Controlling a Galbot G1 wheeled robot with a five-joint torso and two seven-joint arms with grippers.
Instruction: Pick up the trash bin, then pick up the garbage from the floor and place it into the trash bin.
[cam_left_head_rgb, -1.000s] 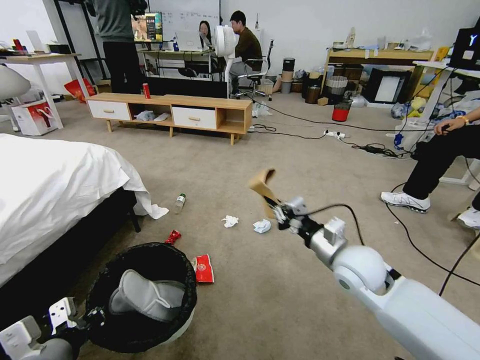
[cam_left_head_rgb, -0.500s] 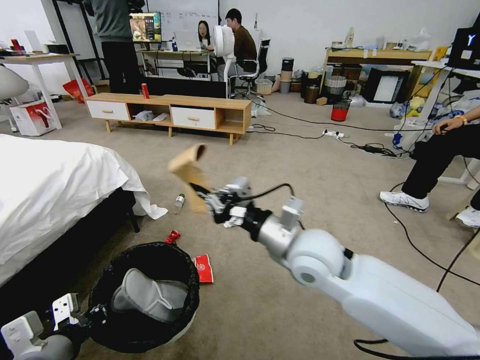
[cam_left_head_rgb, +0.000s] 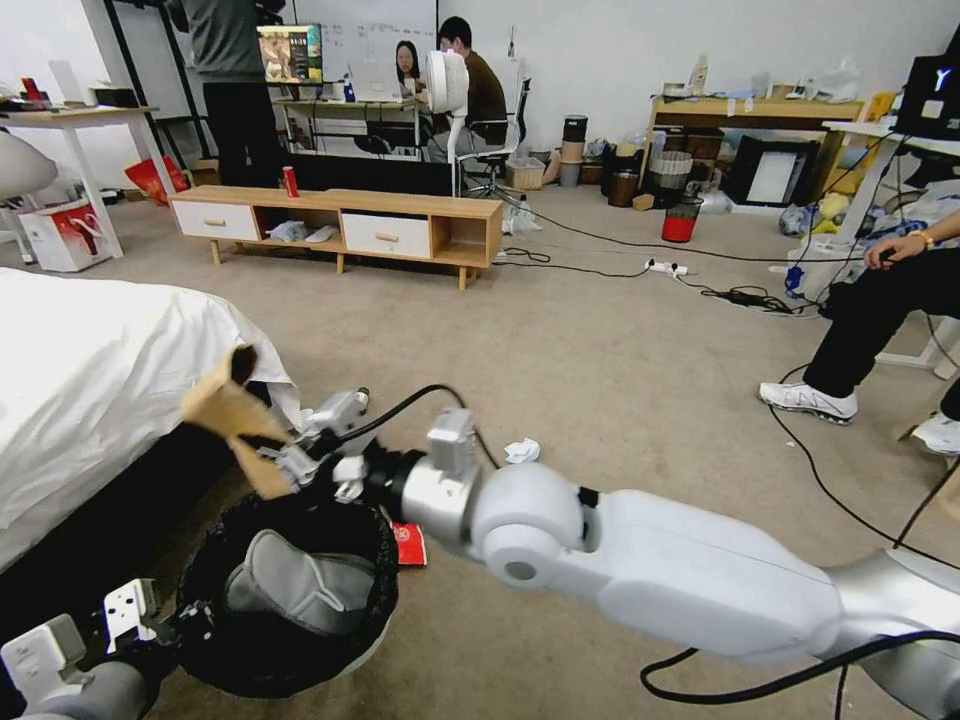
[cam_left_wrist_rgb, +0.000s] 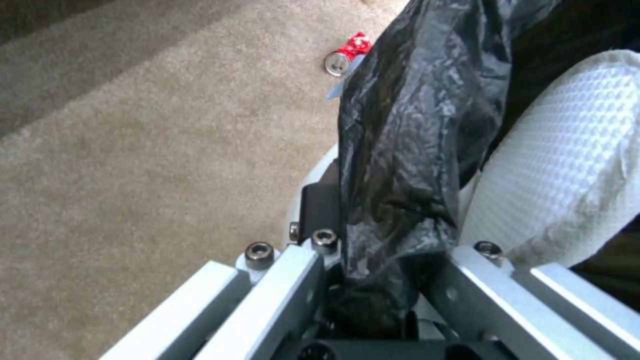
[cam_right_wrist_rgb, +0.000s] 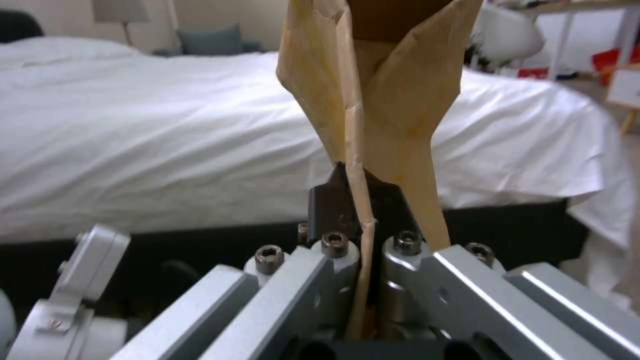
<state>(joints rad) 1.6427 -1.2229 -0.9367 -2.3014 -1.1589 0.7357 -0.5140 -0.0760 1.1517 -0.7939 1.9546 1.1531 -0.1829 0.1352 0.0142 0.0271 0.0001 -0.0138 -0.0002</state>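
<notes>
The trash bin, lined with a black bag, hangs at the lower left of the head view. My left gripper is shut on its rim and bag. A crumpled grey-white wad lies inside. My right gripper is shut on a tan paper bag, held just above the bin's far rim; the right wrist view shows the paper bag pinched between the jaws. On the carpet lie a white tissue, a red-white packet and a crushed red can.
A bed with a white sheet stands close on the left of the bin. A low wooden cabinet with an upright red can is farther back. Cables, a red mesh bin and a seated person's legs are on the right.
My right arm has swung left across the carpet with the paper bag, from the middle of the floor to just over the bin. The bin and left gripper have hardly moved.
</notes>
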